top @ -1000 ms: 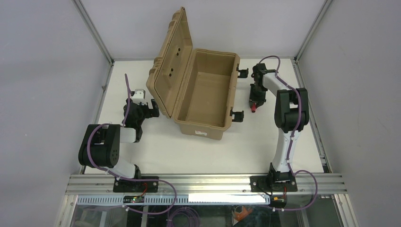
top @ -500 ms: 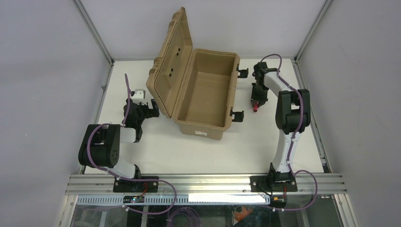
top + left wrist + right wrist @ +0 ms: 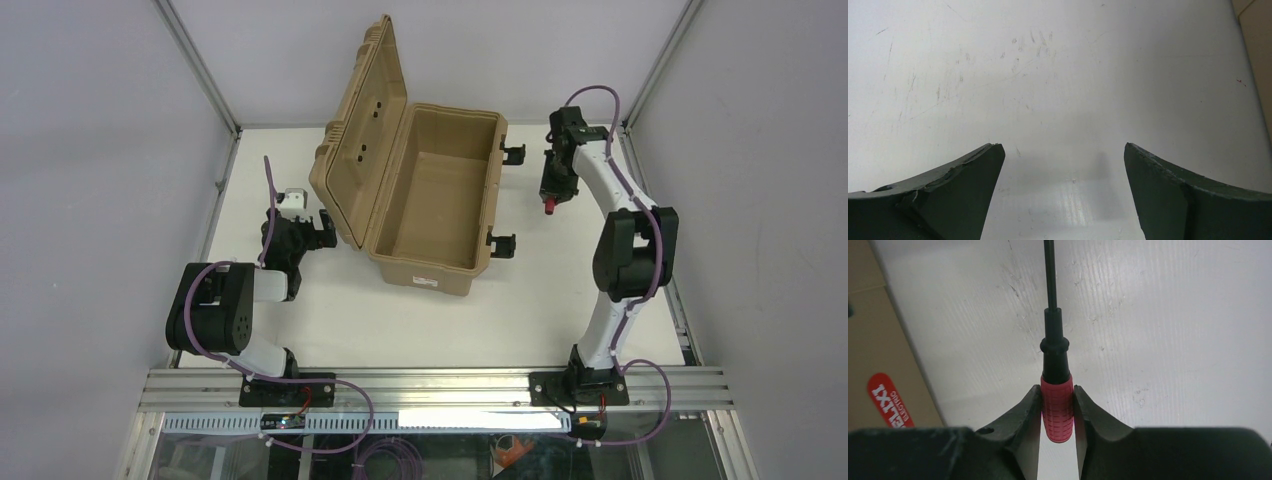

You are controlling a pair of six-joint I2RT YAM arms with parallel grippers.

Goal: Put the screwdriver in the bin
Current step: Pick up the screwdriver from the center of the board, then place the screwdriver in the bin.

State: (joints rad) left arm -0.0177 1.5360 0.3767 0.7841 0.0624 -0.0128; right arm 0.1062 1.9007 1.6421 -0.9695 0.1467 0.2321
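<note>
The tan bin (image 3: 430,195) stands open at the table's middle back, its ribbed lid upright on the left. My right gripper (image 3: 551,203) is to the right of the bin, raised above the table, shut on the screwdriver (image 3: 1057,407). Its red handle is clamped between both fingers and the thin black shaft points away from the wrist. The red tip of the handle shows in the top view (image 3: 549,209). My left gripper (image 3: 1060,150) is open and empty over bare table, left of the bin's lid (image 3: 318,228).
Black latches (image 3: 503,243) stick out from the bin's right side. A label (image 3: 425,281) is on the bin's near wall, and a red sticker on the bin shows in the right wrist view (image 3: 890,401). Metal frame posts stand at the back corners.
My right gripper has lifted with the screwdriver and moved toward the back of the table. The left arm has not moved.
</note>
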